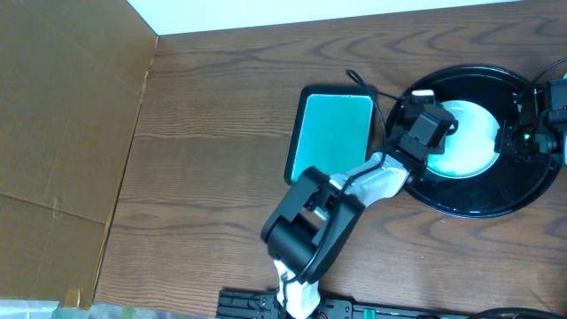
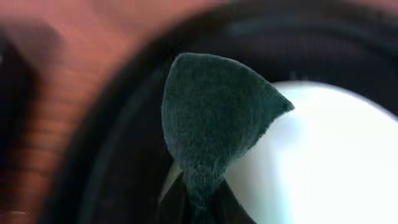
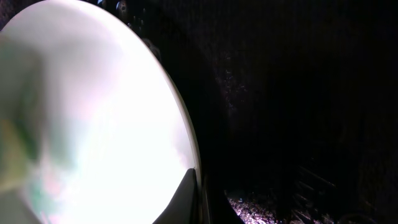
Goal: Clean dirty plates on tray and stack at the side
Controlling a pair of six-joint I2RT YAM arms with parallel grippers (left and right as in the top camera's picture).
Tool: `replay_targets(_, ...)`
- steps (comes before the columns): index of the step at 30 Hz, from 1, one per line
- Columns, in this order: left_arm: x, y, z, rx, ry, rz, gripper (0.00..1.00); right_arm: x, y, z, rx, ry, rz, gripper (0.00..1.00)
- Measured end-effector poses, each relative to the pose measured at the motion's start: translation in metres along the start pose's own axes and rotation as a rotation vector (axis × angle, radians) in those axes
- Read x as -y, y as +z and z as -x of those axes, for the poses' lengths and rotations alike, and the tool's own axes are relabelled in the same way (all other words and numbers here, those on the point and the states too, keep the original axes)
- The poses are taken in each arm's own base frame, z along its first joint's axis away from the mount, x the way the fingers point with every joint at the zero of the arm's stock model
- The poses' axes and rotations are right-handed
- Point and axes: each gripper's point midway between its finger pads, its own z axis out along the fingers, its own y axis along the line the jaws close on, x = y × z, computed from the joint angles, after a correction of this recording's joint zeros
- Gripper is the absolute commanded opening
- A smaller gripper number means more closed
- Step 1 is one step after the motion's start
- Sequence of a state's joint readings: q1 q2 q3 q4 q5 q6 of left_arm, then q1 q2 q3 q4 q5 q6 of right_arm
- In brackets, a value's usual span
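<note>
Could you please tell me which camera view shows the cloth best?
The left wrist view: the cloth fills mid-frame, pinched at its bottom, in front of the plate edge. Overhead, the left arm covers it. The right wrist view shows plate, tray and only a green and yellowish blur at the left edge.

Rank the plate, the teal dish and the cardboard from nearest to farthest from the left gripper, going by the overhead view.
1. Plate: on the tray, right under the left gripper and its cloth.
2. Teal dish: beside the tray, toward the picture's left.
3. Cardboard: far off at the picture's left edge.
</note>
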State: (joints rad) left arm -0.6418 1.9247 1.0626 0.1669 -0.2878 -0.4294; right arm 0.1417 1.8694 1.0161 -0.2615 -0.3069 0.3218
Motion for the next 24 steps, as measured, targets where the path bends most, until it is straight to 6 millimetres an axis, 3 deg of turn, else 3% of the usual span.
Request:
replay_targets(2, -0.002, -0.017, 0.023, 0.051, -0.013, 0.001, 0.07, 0.000, 0.000, 0.000, 0.000, 0.000, 0.000, 0.01)
replay_targets(7, -0.007, -0.083, 0.090, 0.203, -0.078, -0.034, 0.07, 0.000, 0.000, 0.000, 0.001, -0.003, 0.002, 0.01)
replay_targets(10, -0.024, -0.111, 0.111, 0.243, -0.109, -0.021, 0.07, -0.002, 0.000, 0.001, 0.003, -0.036, 0.012, 0.01)
replay_targets(11, -0.038, -0.119, 0.117, 0.247, -0.123, 0.004, 0.07, -0.003, 0.000, 0.001, 0.004, -0.050, 0.012, 0.01)
replay_targets(16, -0.104, -0.113, 0.106, 0.159, -0.172, 0.161, 0.07, -0.018, -0.015, 0.005, 0.034, -0.170, -0.019, 0.01)
replay_targets(20, -0.164, -0.101, 0.087, 0.064, -0.258, 0.301, 0.07, -0.043, -0.049, 0.025, 0.137, -0.305, -0.102, 0.01)
replay_targets(24, -0.203, -0.080, 0.067, -0.018, -0.326, 0.359, 0.07, -0.067, -0.087, 0.051, 0.283, -0.417, -0.195, 0.01)
